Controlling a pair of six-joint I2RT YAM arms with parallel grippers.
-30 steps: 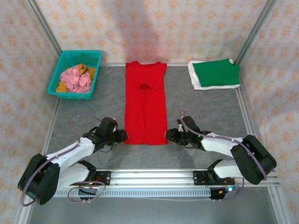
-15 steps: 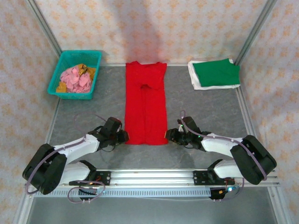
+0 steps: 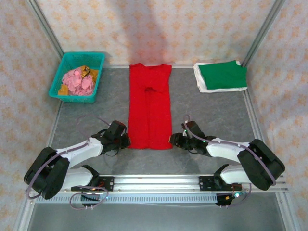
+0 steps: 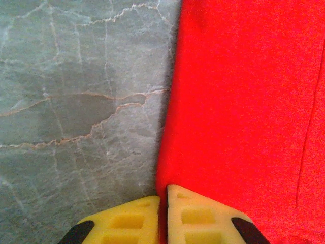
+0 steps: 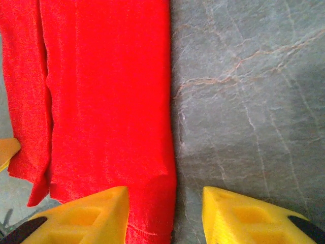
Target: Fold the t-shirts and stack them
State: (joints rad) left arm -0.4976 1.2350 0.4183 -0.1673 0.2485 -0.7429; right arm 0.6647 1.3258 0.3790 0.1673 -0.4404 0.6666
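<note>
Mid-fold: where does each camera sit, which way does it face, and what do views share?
Top external: above and behind the arm bases, looking down on the table; both arms show, left hand and right hand at the red t-shirt.
Left wrist: on the left arm, facing down the shirt's left edge; yellow fingers pinched on it.
Right wrist: on the right arm, facing the shirt's right edge; fingers apart.
Shared: the red shirt on grey table.

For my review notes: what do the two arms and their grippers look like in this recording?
The left arm and right arm both have white link shells with bulky black joint housings. A thin greyish cable loops along each. They are bolted to a silver rail. The fingers are yellow plastic wedges with recessed rectangular pockets and black bases.
</note>
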